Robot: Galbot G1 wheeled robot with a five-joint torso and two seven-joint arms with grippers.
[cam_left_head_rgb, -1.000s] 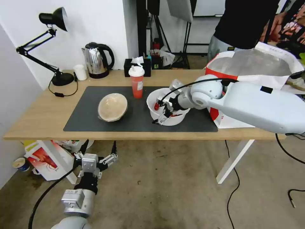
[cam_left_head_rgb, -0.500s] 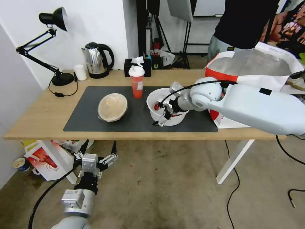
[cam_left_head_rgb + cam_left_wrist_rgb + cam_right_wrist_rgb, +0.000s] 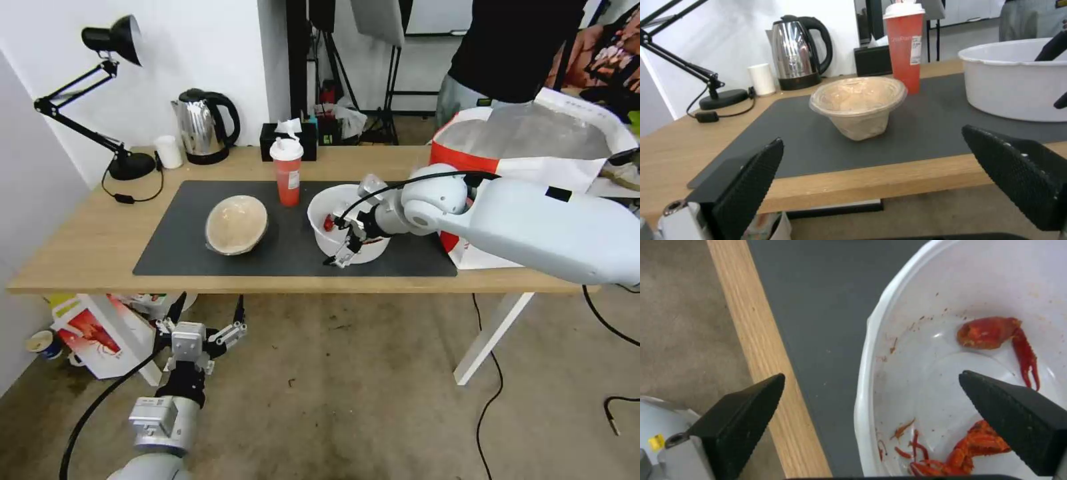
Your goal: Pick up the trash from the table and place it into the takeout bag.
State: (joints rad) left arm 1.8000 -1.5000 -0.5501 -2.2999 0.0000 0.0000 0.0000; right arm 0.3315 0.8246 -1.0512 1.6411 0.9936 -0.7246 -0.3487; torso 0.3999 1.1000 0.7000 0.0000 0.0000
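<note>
A wide white bowl with red shellfish scraps stands on the dark mat of the wooden table. My right gripper is open at its near rim, one finger inside and one outside over the mat. A red cup with a white lid stands just behind the bowl on the left. A beige bowl tilts farther left on the mat. The takeout bag stands open at the table's right end. My left gripper is parked open in front of the table's front edge.
A desk lamp, kettle, small white cup and black tissue box line the table's back. A red-and-white box sits on the floor under the left end. Someone stands behind the bag. Cables trail on the floor at right.
My right arm has edged slightly right and the gripper has settled a little lower over the white bowl's near rim. The left arm has not moved.
</note>
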